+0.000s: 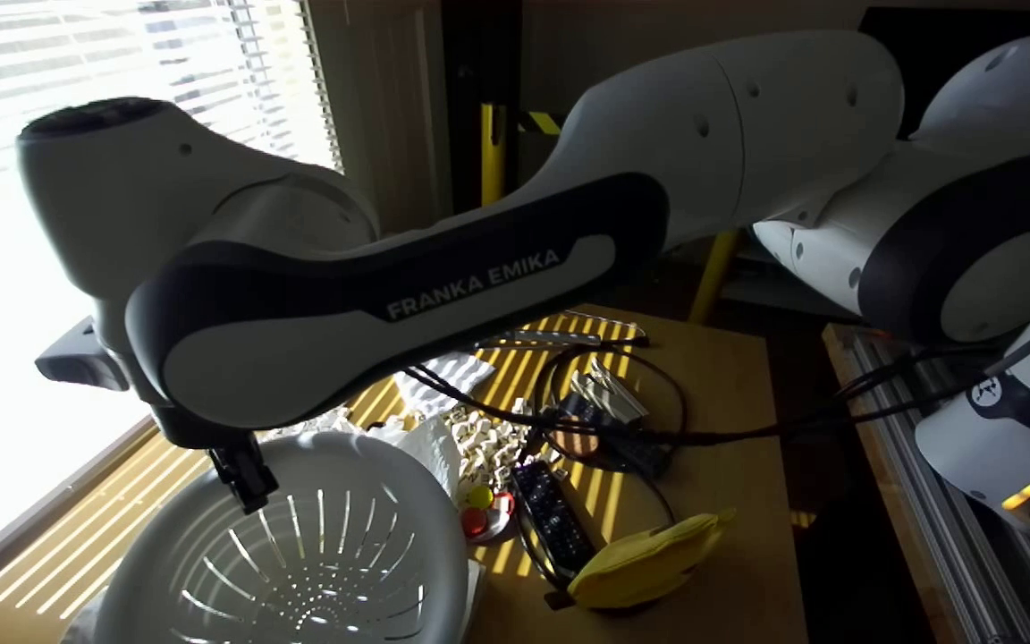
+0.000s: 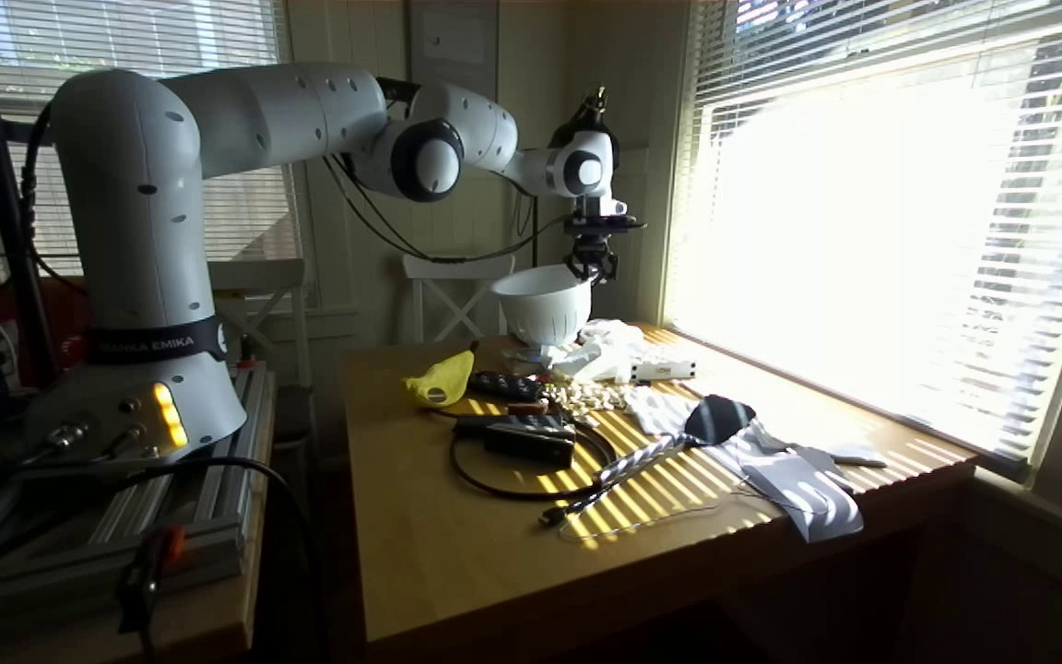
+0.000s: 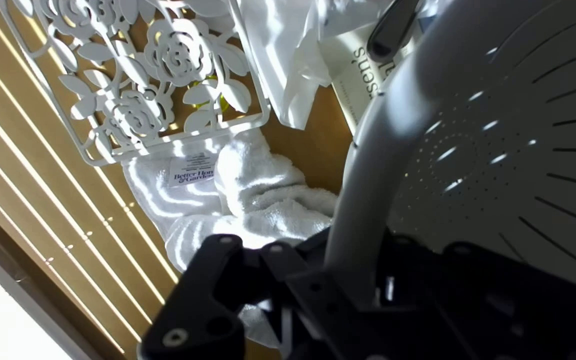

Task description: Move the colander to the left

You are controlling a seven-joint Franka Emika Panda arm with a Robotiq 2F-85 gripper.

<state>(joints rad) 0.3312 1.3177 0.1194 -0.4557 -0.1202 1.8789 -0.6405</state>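
The colander [image 1: 300,572] is a large white round bowl with radial slots and a wide rim. It is in the lower left of an exterior view and near the far edge of the table in an exterior view [image 2: 542,304]. In the wrist view the colander [image 3: 468,165] fills the right side. My gripper [image 3: 355,255] has one finger outside and one inside the rim, and the rim fills the gap between them. The gripper also shows at the rim in both exterior views [image 1: 251,496] [image 2: 594,269]. The fingertips are dark and partly hidden by the rim.
A white openwork rose plate [image 3: 178,55] and a white towel [image 3: 268,200] lie beside the colander. A yellow cloth item [image 1: 645,568], a black remote [image 1: 553,514], scattered cream pieces [image 1: 493,443] and black cables lie on the table [image 2: 439,553]. A window stands alongside.
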